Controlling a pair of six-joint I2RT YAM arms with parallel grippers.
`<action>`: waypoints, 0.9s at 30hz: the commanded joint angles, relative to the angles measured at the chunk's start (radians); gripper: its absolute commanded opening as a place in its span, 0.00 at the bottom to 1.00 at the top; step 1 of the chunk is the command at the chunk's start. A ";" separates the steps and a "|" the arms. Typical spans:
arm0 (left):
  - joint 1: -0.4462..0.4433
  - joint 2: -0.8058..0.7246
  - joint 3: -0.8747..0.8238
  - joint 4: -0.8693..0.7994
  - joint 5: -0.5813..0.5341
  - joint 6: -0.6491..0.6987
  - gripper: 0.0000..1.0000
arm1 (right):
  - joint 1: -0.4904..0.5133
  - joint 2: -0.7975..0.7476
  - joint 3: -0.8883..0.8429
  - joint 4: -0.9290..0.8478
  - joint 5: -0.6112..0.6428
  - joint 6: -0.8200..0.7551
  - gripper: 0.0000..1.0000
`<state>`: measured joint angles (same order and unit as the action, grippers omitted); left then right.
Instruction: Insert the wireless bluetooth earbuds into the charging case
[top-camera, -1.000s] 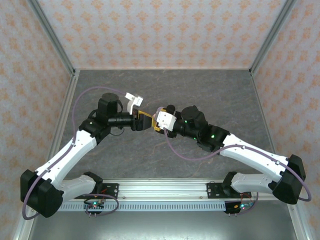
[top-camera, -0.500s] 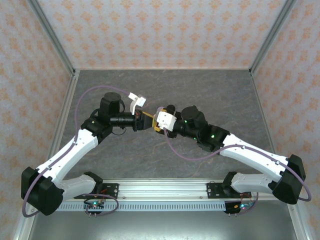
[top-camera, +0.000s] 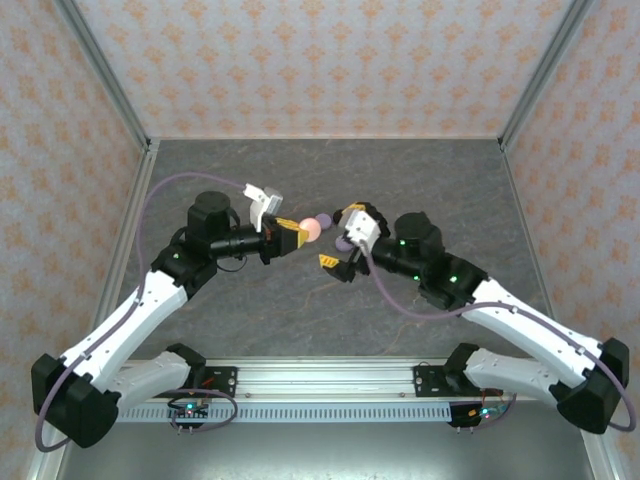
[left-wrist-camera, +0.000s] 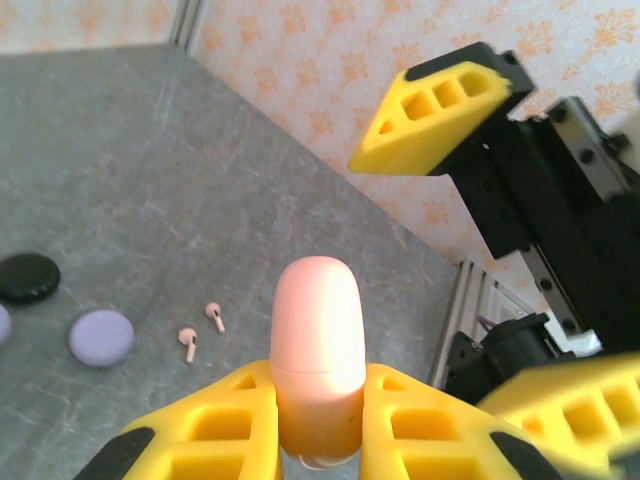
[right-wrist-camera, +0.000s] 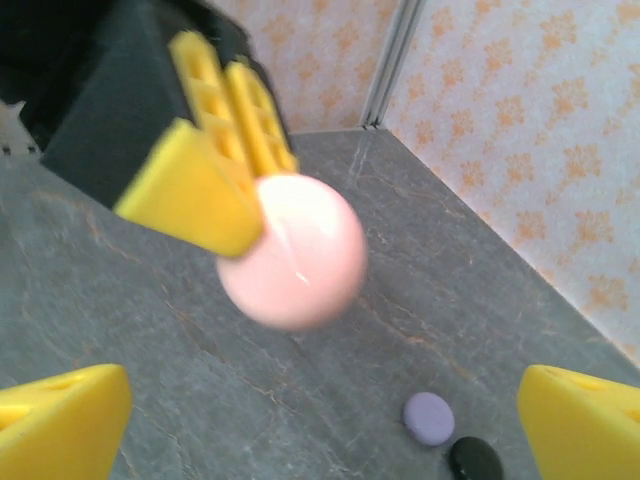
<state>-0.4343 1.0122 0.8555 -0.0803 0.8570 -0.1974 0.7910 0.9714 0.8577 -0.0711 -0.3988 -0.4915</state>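
Over the middle of the table the two grippers are set face to face, the left one on the left, the right one on the right. The left gripper is seen clamped tight on the pink case, which is held clear of the table with its rounded end pointed right, toward the other arm. In the left wrist view the case is pinched low down between the yellow fingers, most of it standing proud of their tips, and a faint seam is made out across it just above the grip. The right gripper is spread very wide, one finger far and one near, and nothing is gripped by it. The case is placed just left of that gap and is touched by neither finger. From the right wrist the case is seen round and glossy, above the two spread fingertips. Down on the table, two pink earbuds are found lying side by side, close together but not touching. They are just beside a lilac disc, with a black disc a little further along. Neither earbud is touched by a gripper, and both are kept well apart from the case held above the surface.
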 joint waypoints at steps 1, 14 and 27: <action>-0.030 -0.052 -0.055 0.134 -0.062 0.135 0.04 | -0.074 -0.048 -0.059 0.118 -0.200 0.261 0.99; -0.113 -0.121 -0.144 0.208 -0.144 0.381 0.00 | -0.113 0.050 -0.066 0.320 -0.310 0.469 1.00; -0.113 -0.121 -0.144 0.201 -0.120 0.389 0.00 | -0.112 0.108 -0.038 0.335 -0.190 0.465 1.00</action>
<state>-0.5369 0.9035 0.7090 0.0799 0.7273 0.1635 0.6815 1.0767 0.7780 0.2173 -0.6334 -0.0261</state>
